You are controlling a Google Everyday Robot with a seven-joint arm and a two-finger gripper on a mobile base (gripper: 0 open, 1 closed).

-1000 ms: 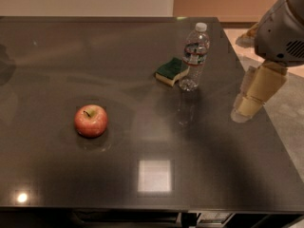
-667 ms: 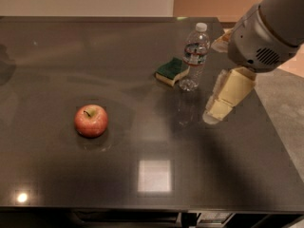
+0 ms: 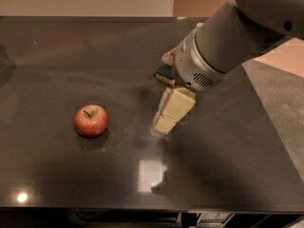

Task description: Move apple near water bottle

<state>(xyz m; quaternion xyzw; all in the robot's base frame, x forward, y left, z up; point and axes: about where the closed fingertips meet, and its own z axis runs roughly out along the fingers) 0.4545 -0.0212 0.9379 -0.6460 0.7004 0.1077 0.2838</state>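
Observation:
A round red apple (image 3: 90, 120) with yellowish patches and a dark stem sits on the dark tabletop (image 3: 57, 65) at the left. My gripper (image 3: 166, 115) hangs above the table's middle, to the right of the apple and apart from it, its cream fingers pointing down-left. Nothing is in it. The grey arm comes in from the upper right and covers the water bottle, which is hidden.
A green-and-yellow sponge (image 3: 165, 73) peeks out from behind the arm near the table's back middle. A bright light reflection (image 3: 151, 175) lies on the table in front of the gripper. The table's right edge borders a grey floor (image 3: 280, 103).
The arm has swung left from the table's right edge to its middle, closer to the apple, and now covers the water bottle. The apple has not moved.

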